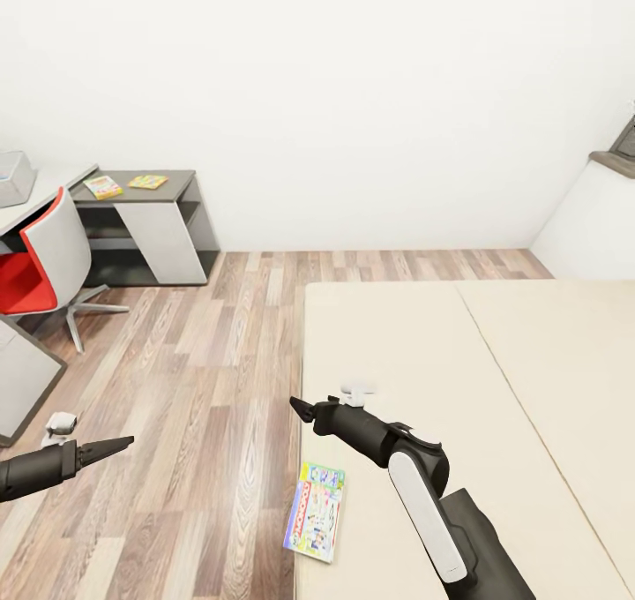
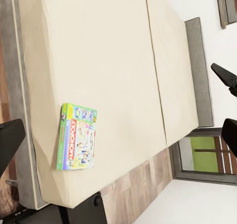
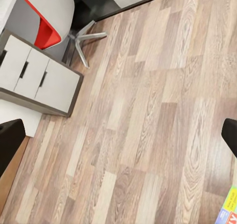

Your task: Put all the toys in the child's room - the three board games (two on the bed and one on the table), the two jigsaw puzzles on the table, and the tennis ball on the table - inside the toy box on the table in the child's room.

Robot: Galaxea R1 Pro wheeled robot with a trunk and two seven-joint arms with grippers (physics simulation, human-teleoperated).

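**Fingers spread wide on both arms, nothing held; board game lying at the bed's edge**

Fingers (image 3: 10, 145) of the right gripper (image 1: 304, 410) parted to both rims of its wrist view, bare wooden floor (image 3: 143, 110) between them. Hovering over the near corner of the bed (image 1: 494, 362), just beyond the board game (image 1: 316, 510). Fingers (image 2: 10, 135) of the left gripper (image 1: 115, 446) likewise apart, out over the floor beside the bed and looking across the mattress.

Green-edged, white busy cover, lying flat on the beige mattress, one long side right along the bed's edge, perhaps overhanging slightly. Judged light and stiff: thin cardboard, smooth printed faces, likely slick. Little to pinch from above while flat on a soft mattress that gives under pressure. Best taken across the narrow width at mid-length, or by the long side nearest the bed's edge, one finger above and one below. Gentle squeeze only, lest the lid buckle or the box slide off onto the floor.

Far off on the low dark counter (image 1: 176, 176), two small colourful flats, probably the jigsaw puzzles (image 1: 103, 186), too small to be sure. Grey toy box (image 1: 13, 176) on the pale counter behind the red chair (image 1: 40, 256), well apart from the bed.
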